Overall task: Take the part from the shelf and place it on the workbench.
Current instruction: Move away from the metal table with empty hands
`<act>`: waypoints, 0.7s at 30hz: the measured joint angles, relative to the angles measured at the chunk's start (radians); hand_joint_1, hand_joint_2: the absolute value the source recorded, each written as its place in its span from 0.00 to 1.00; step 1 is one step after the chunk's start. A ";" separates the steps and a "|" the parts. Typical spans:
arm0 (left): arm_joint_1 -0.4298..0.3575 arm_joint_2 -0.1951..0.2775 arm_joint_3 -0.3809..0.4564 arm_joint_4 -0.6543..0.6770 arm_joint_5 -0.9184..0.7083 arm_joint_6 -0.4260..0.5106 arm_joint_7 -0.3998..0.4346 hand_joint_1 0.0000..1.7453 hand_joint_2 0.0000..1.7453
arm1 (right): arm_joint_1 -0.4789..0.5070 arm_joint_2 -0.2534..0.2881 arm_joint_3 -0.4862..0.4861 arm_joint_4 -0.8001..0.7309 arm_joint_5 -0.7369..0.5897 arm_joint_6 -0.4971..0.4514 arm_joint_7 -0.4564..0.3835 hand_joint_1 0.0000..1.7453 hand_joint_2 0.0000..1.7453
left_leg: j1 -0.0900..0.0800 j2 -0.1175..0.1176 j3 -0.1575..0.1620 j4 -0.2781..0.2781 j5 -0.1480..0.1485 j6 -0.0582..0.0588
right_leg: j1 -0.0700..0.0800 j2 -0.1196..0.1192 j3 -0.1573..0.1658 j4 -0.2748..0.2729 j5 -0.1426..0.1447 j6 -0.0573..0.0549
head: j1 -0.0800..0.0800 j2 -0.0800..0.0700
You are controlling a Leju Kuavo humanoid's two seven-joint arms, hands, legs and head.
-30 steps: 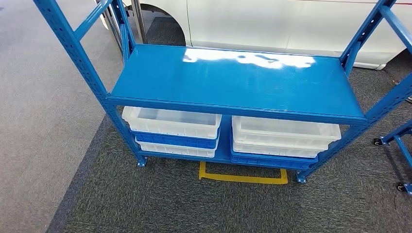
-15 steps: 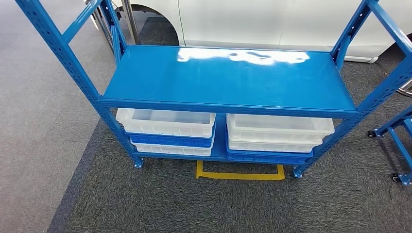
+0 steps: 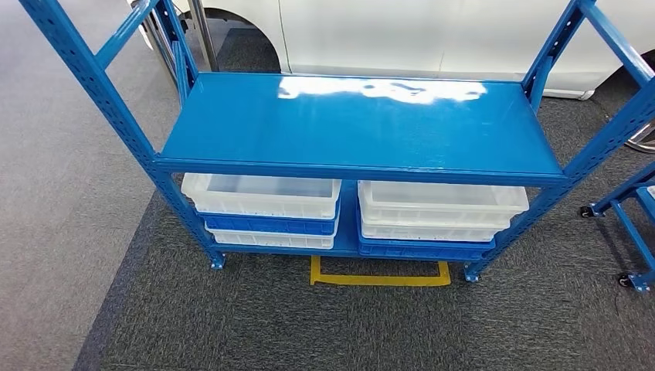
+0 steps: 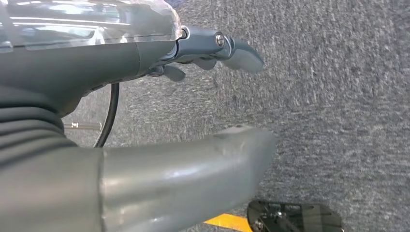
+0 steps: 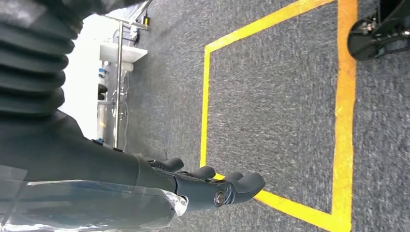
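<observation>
Two stacks of bins sit on the bottom level of the blue shelf [image 3: 359, 124] in front of us, one stack of bins on the left [image 3: 263, 209] and one on the right [image 3: 436, 216]. The whole picture has slid a little compared with a moment ago: the shelf now sits a bit more to the left and a bit higher in our head view. We think that means we moved, not the shelf. We are lining up in front of it, close to the yellow floor mark [image 3: 380, 277].

Our left hand [image 4: 145, 121] hangs down over the grey carpet [image 3: 324, 325]. Its fingers are apart and it holds nothing. Our right hand [image 5: 159, 188] hangs down too, fingers straight and a little spread, with nothing in it.

We cannot see the part yet. The top board looks bare and shiny. The bins look empty from here, but we cannot see all the way into them. So we guess the task is only starting, and we must find the part first.
</observation>
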 joint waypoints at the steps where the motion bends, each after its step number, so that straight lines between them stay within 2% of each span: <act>1: 0.000 0.000 0.000 0.000 0.002 0.000 0.000 0.00 1.00 | 0.000 0.000 0.000 0.000 0.000 0.000 -0.001 0.00 1.00 | -0.002 0.000 0.000 0.000 0.000 0.002 | -0.002 0.000 0.001 -0.002 0.001 0.002 | 0.000 0.000; 6: 0.000 0.001 0.004 0.000 0.004 0.001 0.000 0.00 1.00 | 0.000 0.000 0.000 0.000 0.002 -0.004 -0.001 0.00 1.00 | -0.007 0.000 0.000 0.000 0.001 0.008 | -0.006 0.001 0.003 -0.008 0.005 0.009 | 0.000 0.000; 15: 0.000 0.001 0.006 0.000 0.015 0.004 0.008 0.00 1.00 | 0.000 0.001 0.003 0.000 0.001 -0.009 0.001 0.00 1.00 | -0.009 0.000 0.000 0.000 0.001 0.008 | -0.005 0.001 0.004 -0.010 0.005 0.012 | 0.000 0.000; 21: 0.012 0.011 -0.057 -0.003 0.117 0.008 0.037 0.00 1.00 | 0.009 -0.009 0.076 -0.002 -0.083 -0.010 0.002 0.00 1.00 | -0.008 0.000 0.000 -0.001 0.001 0.008 | -0.005 0.001 0.003 -0.009 0.005 0.012 | 0.000 0.000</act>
